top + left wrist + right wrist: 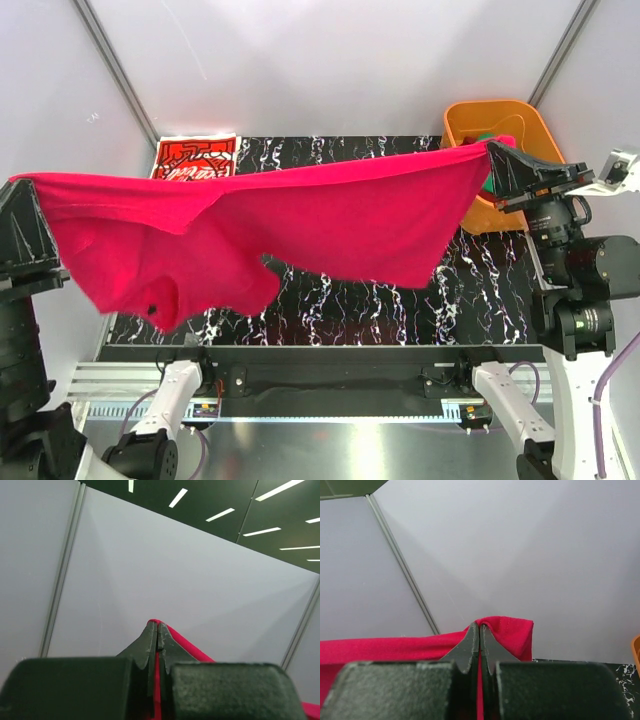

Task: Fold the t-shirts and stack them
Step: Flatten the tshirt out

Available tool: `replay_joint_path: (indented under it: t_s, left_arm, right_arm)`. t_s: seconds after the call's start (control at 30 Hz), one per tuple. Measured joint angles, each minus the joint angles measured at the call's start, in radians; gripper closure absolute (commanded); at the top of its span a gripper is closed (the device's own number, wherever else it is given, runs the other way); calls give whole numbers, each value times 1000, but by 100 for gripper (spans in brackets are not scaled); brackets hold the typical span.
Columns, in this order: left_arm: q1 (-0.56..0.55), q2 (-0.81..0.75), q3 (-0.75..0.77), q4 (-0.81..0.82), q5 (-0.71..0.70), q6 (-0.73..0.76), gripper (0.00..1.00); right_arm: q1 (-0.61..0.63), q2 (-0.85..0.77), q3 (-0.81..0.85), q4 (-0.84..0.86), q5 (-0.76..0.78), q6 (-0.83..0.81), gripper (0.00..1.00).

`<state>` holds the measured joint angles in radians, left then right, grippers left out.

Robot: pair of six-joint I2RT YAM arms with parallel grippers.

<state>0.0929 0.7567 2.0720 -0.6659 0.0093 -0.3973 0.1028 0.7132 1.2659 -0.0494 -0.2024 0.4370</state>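
The plain crimson-red t-shirt [300, 215] hangs stretched in the air between the 2 arms, above the black marbled table [350, 310]. Its top edge runs taut from the far left up to the right. The left gripper [157, 628] is clamped on the shirt's left end: in the left wrist view its 2 fingers press together with a thin strip of red cloth pinched between them and folding over the tips. The right gripper [479, 627] is closed the same way on the shirt's right end, with a hemmed corner of red cloth draped over its tips to the right. Seen from above, the cloth sags below the taut edge, with 1 lobe hanging lowest on the left and a second, pointed one toward the right; whether either touches the table cannot be told. The t-shirt with a red, black and white print [196, 158] lies at the table's far left corner, its near part hidden behind the held shirt. The orange plastic tub [520, 112] stands at the far right corner, just behind the right gripper, with a bit of green cloth [486, 134] showing inside it.
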Motion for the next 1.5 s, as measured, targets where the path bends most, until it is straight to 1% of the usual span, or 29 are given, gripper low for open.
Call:
replay_joint_path:
  t_s: [0.03, 0.1, 0.2, 0.27, 0.37, 0.47, 0.5, 0.53, 0.6, 0.67, 0.7, 0.77, 0.8, 0.87, 0.97, 1.13, 1.33, 1.5]
  left_arm:
    - [-1, 0, -5, 2, -2, 2, 100]
    - [-1, 0, -65, 37, 0, 2, 100]
    - [-1, 10, -217, 112, 4, -3, 100]
    - [-1, 61, -310, 137, 16, -13, 100]
    - [-2, 211, -422, 204, 53, -23, 100]
    - [-2, 395, -620, 342, 79, -38, 100]
    - [-2, 478, -722, 415, 85, -46, 100]
    - [-2, 534, -780, 439, 87, -51, 100]
    - [-3, 704, -898, 510, 101, -71, 100]
    - [-8, 906, -963, 563, 127, -94, 100]
    - [-9, 999, -967, 571, 143, -103, 100]
    - [-14, 1136, -960, 595, 166, -119, 100]
    - [-12, 1172, -941, 632, 198, -130, 100]
    - [-16, 1203, -881, 653, 217, -142, 100]
    - [-27, 1223, -819, 693, 232, -147, 100]
    - [-42, 1228, -784, 722, 259, -157, 100]
    - [-49, 1245, -782, 721, 267, -162, 100]
    - [-49, 1257, -740, 651, 271, -177, 100]
  right_arm:
    - [0, 0, 0, -2, 0, 4, 100]
    - [0, 13, 0, -1, 2, 6, 100]
    - [0, 68, 3, 16, 18, 5, 100]
    - [0, 149, 6, 54, 36, 2, 100]
    - [0, 319, -6, 145, 56, -5, 100]
    - [-1, 520, -27, 243, 63, -19, 100]
    - [0, 624, -44, 279, 65, -23, 100]
    - [0, 689, -55, 298, 71, -27, 100]
    - [0, 840, -77, 329, 84, -37, 100]
    - [0, 1007, -79, 373, 89, -46, 100]
    - [2, 1080, -76, 380, 88, -52, 100]
    - [4, 1189, -61, 381, 91, -72, 100]
    - [5, 1233, -46, 379, 94, -84, 100]
    - [8, 1302, 7, 368, 105, -109, 100]
    - [9, 1355, 85, 367, 115, -144, 100]
    - [11, 1424, 250, 350, 137, -189, 100]
    - [11, 1481, 325, 317, 153, -204, 100]
    - [11, 1532, 385, 229, 158, -206, 99]
